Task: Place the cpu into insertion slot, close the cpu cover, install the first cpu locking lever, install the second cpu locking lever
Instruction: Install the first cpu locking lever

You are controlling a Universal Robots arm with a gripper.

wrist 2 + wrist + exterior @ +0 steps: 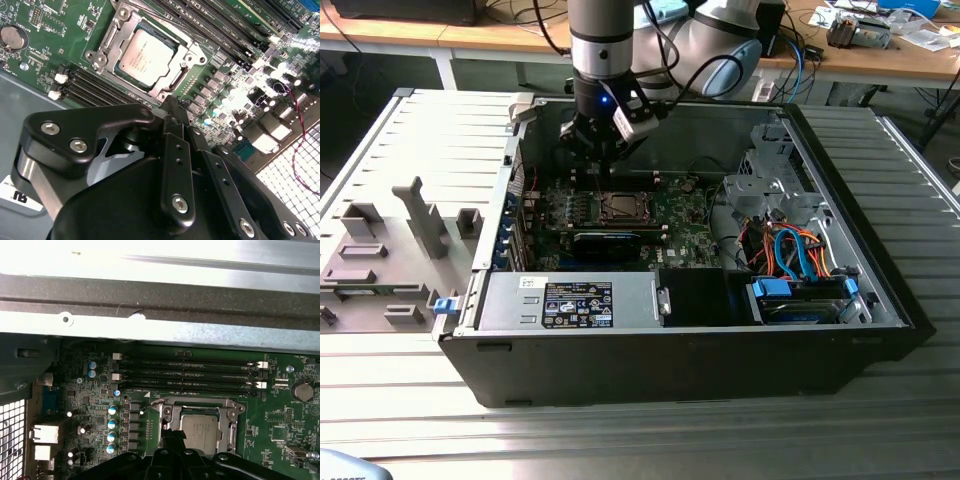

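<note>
Hovering just above the motherboard (pixel 620 215), the gripper (pixel 172 112) has its jaws pressed together on nothing; just beyond their tips the cpu (pixel 145 56) sits in its socket, the cpu cover (pixel 186 64) framing it.

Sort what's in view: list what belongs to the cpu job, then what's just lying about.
Job: cpu, cpu cover closed around it, gripper just above the socket.

Lying about: memory slots, coin battery, blue and orange cables, grey fixtures outside the case.
</note>
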